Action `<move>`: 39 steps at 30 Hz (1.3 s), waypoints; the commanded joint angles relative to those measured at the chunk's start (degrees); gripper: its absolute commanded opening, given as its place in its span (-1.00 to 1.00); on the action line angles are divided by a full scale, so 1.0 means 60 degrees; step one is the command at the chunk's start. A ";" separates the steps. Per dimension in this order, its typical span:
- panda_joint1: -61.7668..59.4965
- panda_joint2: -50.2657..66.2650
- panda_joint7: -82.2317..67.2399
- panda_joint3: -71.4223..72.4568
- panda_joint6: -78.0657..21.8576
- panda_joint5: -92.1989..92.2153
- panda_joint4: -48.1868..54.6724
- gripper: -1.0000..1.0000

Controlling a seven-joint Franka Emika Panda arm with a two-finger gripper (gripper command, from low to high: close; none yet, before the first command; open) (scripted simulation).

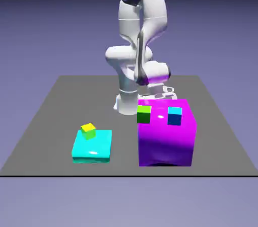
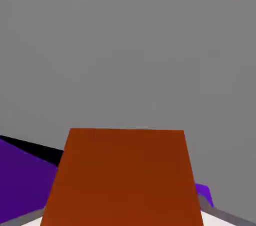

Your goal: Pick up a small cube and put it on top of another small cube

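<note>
The gripper (image 1: 157,91), low behind the big magenta block (image 1: 166,143), is clamped on the small orange cube (image 2: 122,177), which fills the hand view's bottom. A green cube (image 1: 144,114) and blue cube (image 1: 175,116) sit on the magenta block; a yellow-green cube (image 1: 88,131) rests on the cyan slab (image 1: 93,149). No writing shows anywhere.

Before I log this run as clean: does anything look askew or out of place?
Nothing stands out. The small orange cube sits squarely in the shut end effector; the green-topped cube and blue cube rest on the magenta block.
</note>
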 commanded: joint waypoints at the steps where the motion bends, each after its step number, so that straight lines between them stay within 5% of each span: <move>1: 0.0096 0.0064 -0.0302 0.0162 -0.0091 0.0416 0.0205 -1.00; 9: 0.2481 0.0413 -0.1532 -0.0148 -0.0864 0.3389 0.2874 -1.00; 17: 0.2732 0.0549 -0.2872 -0.0910 -0.2571 0.6711 0.4486 -1.00; 39: 0.1207 0.0803 -0.6907 -0.2688 -0.7775 1.5847 0.7559 -1.00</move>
